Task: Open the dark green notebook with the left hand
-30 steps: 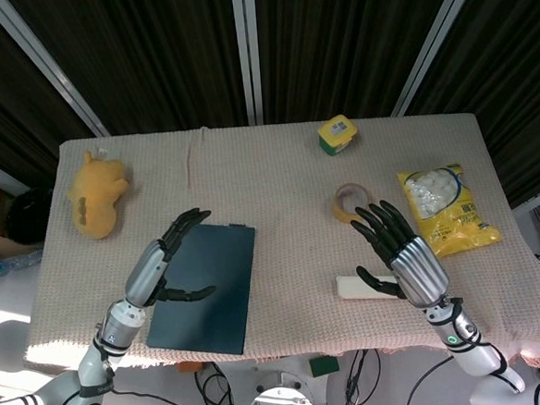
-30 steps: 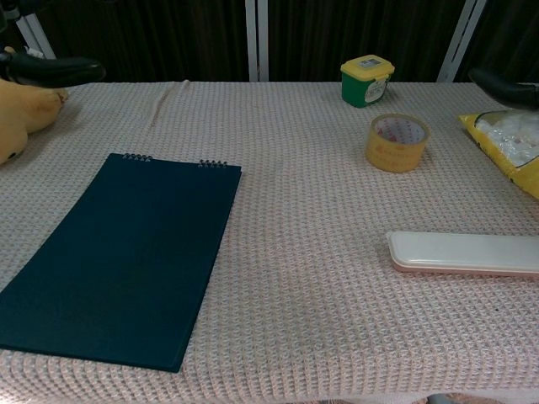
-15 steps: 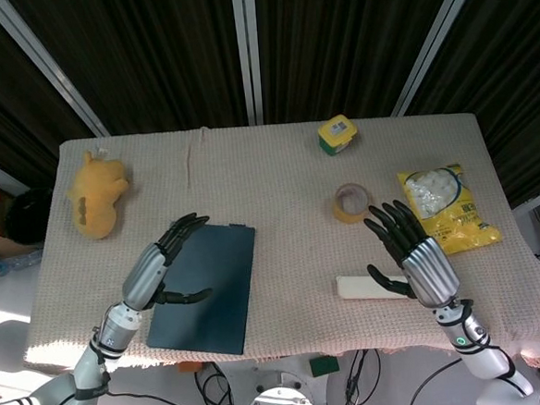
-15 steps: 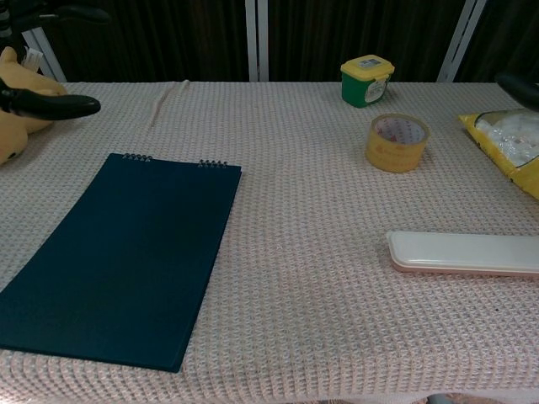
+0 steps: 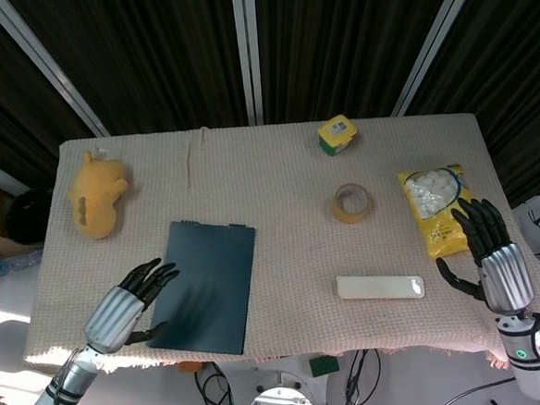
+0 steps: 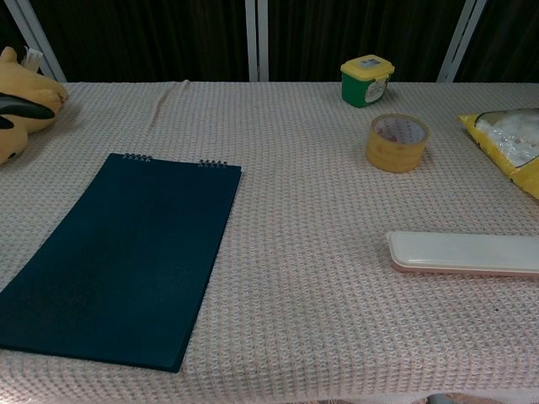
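We see the flat, closed dark green spiral-bound notebook [image 5: 206, 287] lying on the table [image 5: 278, 179] near its front left edge. Our left robot hand [image 5: 129, 302] hovers just left of it, fingers spread and empty. Our right robot hand [image 5: 489, 251] hangs open over the table's right side.

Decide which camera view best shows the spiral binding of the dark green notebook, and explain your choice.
The chest view: the dark green notebook fills the foreground, and its wire coils show along the far edge. The head view shows the whole closed notebook from above, but its binding is too small to make out.
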`<state>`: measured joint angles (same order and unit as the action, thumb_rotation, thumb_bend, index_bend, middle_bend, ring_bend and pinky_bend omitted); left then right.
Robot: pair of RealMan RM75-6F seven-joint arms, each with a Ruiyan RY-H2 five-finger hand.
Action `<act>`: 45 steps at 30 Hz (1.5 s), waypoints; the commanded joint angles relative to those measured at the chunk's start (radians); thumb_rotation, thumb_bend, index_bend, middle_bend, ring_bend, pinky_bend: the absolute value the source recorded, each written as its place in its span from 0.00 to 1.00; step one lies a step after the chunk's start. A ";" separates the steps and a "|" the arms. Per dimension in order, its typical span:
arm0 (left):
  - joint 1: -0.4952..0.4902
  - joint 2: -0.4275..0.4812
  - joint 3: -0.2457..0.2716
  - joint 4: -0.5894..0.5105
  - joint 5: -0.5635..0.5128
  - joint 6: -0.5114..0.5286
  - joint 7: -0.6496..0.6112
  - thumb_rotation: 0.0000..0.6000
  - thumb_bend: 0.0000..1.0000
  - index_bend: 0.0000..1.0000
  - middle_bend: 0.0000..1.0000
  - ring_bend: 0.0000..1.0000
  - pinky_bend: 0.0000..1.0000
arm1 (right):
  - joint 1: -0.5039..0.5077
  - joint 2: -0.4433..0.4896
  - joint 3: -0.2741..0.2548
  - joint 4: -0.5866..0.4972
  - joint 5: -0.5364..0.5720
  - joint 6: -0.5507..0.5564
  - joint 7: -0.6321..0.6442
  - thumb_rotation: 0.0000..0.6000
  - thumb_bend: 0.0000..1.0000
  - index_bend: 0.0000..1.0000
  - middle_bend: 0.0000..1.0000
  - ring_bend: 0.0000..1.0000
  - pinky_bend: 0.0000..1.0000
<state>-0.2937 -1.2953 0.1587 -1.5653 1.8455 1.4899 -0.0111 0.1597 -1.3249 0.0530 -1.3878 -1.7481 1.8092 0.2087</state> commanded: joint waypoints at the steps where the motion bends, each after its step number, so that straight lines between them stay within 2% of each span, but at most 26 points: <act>1: 0.098 -0.016 0.049 0.041 0.030 0.044 0.163 1.00 0.19 0.12 0.09 0.03 0.15 | -0.052 0.028 -0.031 0.014 -0.005 0.051 0.016 1.00 0.33 0.00 0.00 0.00 0.00; 7: 0.105 -0.053 0.070 0.060 0.007 -0.044 0.199 1.00 0.19 0.15 0.10 0.03 0.15 | -0.088 0.072 -0.043 0.003 -0.036 0.100 0.005 1.00 0.33 0.00 0.00 0.00 0.00; 16: 0.062 -0.101 0.069 0.067 -0.005 -0.161 0.170 1.00 0.19 0.18 0.11 0.03 0.15 | -0.101 0.097 -0.023 -0.036 -0.040 0.113 -0.013 1.00 0.33 0.00 0.00 0.00 0.00; 24: 0.053 -0.118 0.058 0.089 -0.019 -0.177 0.135 1.00 0.19 0.18 0.11 0.03 0.15 | -0.093 0.088 -0.016 -0.038 -0.033 0.074 -0.024 1.00 0.33 0.00 0.00 0.00 0.00; 36: 0.044 -0.159 0.055 0.133 -0.019 -0.189 0.103 1.00 0.20 0.21 0.11 0.03 0.15 | -0.102 0.085 -0.008 -0.029 -0.034 0.076 -0.020 1.00 0.33 0.00 0.00 0.00 0.00; 45: 0.034 -0.174 0.050 0.149 -0.026 -0.197 0.080 1.00 0.28 0.27 0.12 0.03 0.15 | -0.103 0.074 -0.006 -0.013 -0.028 0.060 -0.010 1.00 0.33 0.00 0.00 0.00 0.00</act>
<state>-0.2589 -1.4694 0.2086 -1.4163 1.8201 1.2936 0.0695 0.0568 -1.2505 0.0469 -1.4007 -1.7758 1.8692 0.1983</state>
